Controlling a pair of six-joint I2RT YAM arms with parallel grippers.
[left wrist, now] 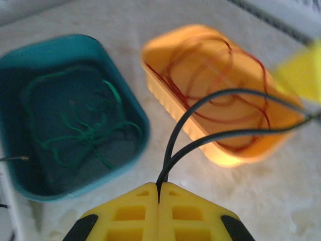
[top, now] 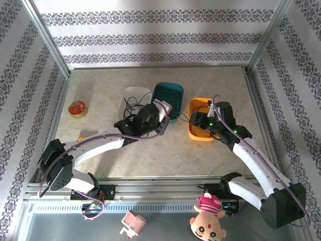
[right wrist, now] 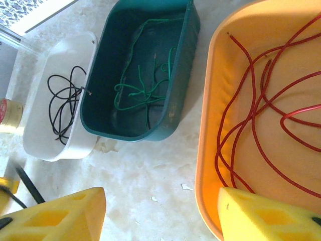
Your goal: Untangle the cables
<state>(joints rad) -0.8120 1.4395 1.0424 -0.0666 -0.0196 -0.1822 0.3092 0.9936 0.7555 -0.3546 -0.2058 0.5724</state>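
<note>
Across the middle of the top view, three bins stand in a row on the table [top: 150,155]. The white bin [top: 131,96] sits at the left, the teal bin [top: 173,90] in the centre and the orange bin [top: 194,131] at the right.

Contents:
- The white bin holds a loose coil of black cable [right wrist: 62,100].
- The teal bin holds the green cable [left wrist: 85,133], in tangled loops on its floor.
- The orange bin holds the red cable [left wrist: 215,75], in wide overlapping loops.

Clearances:
- White and teal bins stand side against side, while a strip of bare table separates teal from orange.
- Open tabletop runs from the bins down to the arm bases at the lower edge of the frame.
- A tape roll [top: 77,109] lies far left, well apart from the bins.
- Metal frame posts border the table on both sides.

Grippers:
- The left gripper [left wrist: 159,190] is closed, its yellow pads pinching a doubled black strand [left wrist: 235,133]. The strand rises from the pads, crosses above the orange bin and runs off the right edge of the frame. Whether it joins the coil in the white bin cannot be told.
- The right gripper [right wrist: 160,216] stands open and holds nothing. One finger is over the orange bin's near corner beside the red loops, and the other is over bare table.
</note>
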